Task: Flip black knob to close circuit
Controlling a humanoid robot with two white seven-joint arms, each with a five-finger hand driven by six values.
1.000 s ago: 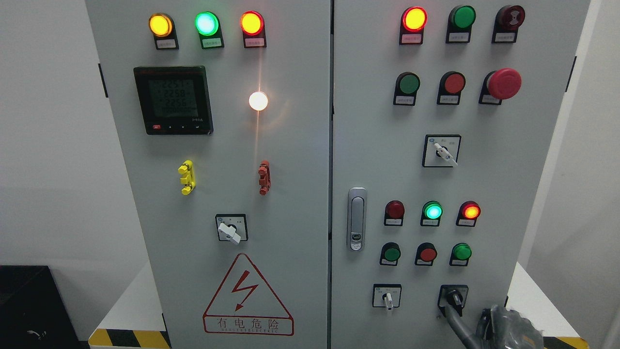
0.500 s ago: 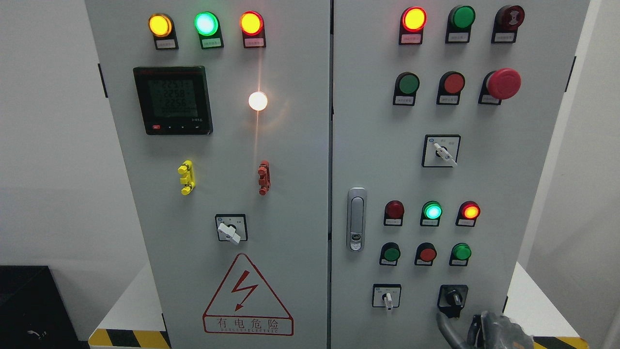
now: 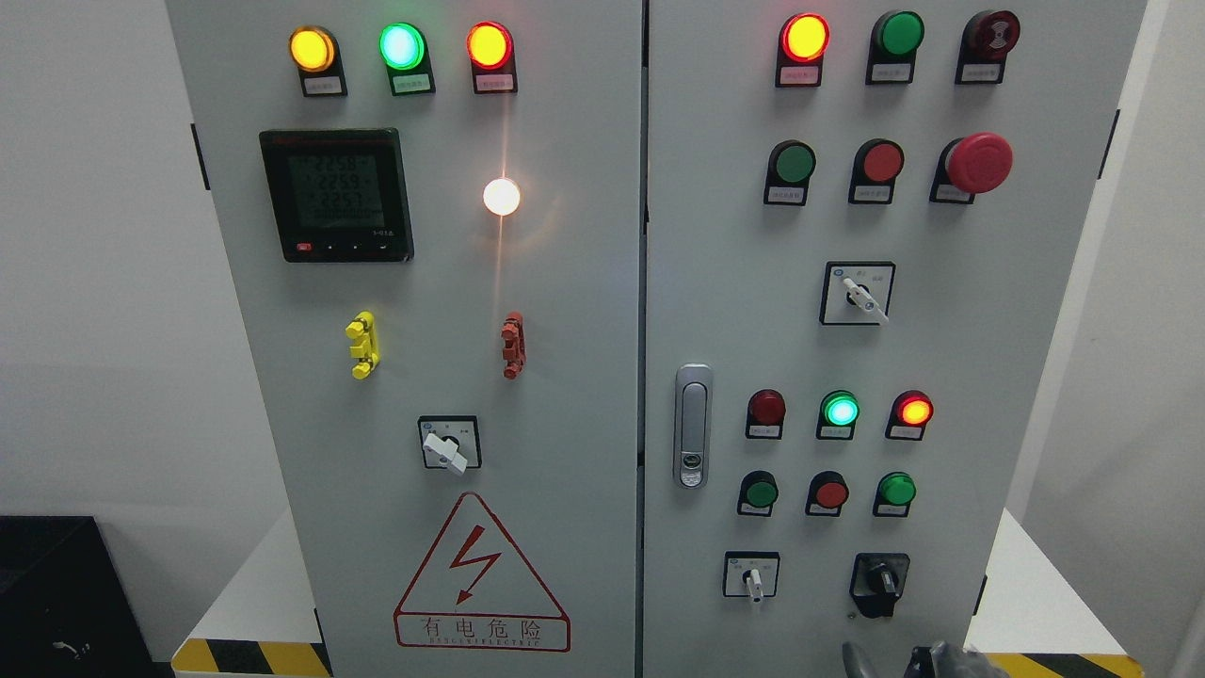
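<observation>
At the bottom edge, near 5 o'clock of the picture, only the grey fingertips of the right hand (image 3: 927, 656) show; the rest is cut off, so I cannot tell if the hand is wide, narrow or holding something. The black knob (image 3: 880, 578) sits on the cabinet's right door (image 3: 941, 358), above the fingertips at about 11 o'clock and apart from them. Small labels under the buttons are too tiny to read. The warning triangle (image 3: 481, 573) on the left door carries the writing 有电危险.
</observation>
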